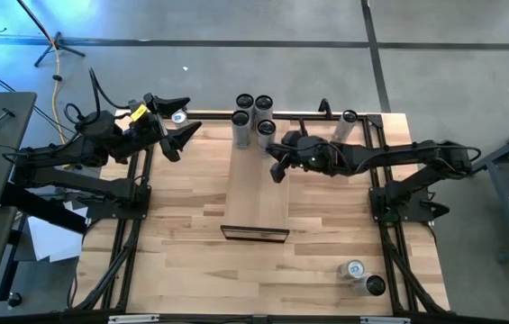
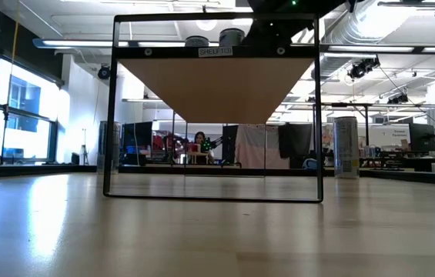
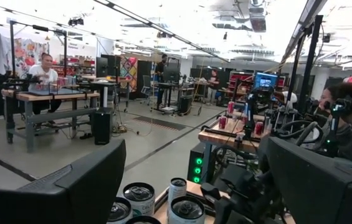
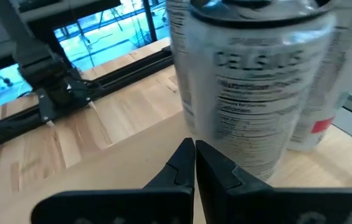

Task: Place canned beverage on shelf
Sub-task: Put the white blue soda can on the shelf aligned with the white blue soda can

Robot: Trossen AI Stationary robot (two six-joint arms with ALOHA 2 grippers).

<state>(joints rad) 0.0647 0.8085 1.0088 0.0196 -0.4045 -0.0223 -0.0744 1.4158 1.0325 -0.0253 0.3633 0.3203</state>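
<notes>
The shelf [image 1: 256,193] is a long pale board raised on a dark frame at the table's middle; the low view shows its underside [image 2: 217,85]. Several silver cans [image 1: 254,115] stand upright on its far end. My right gripper [image 1: 277,167] is shut and empty, just right of the nearest can [image 1: 266,133], which fills the right wrist view [image 4: 256,81] beyond the fingertips [image 4: 194,158]. My left gripper [image 1: 178,135] is open and empty, raised over the table's far left; its wrist view shows the can tops [image 3: 139,198]. My right gripper's shut fingertips [image 4: 185,155] stand right at the lower wall of the nearest can [image 4: 250,149]. I cannot tell whether they touch it. The can stands upright on the shelf.
One can [image 1: 349,121] stands upright on the table at the far right and also shows in the low view [image 2: 346,146]. Two more cans [image 1: 362,276] are at the near right corner. Dark frame rails [image 1: 137,207] run along both table sides. People sit in the room beyond.
</notes>
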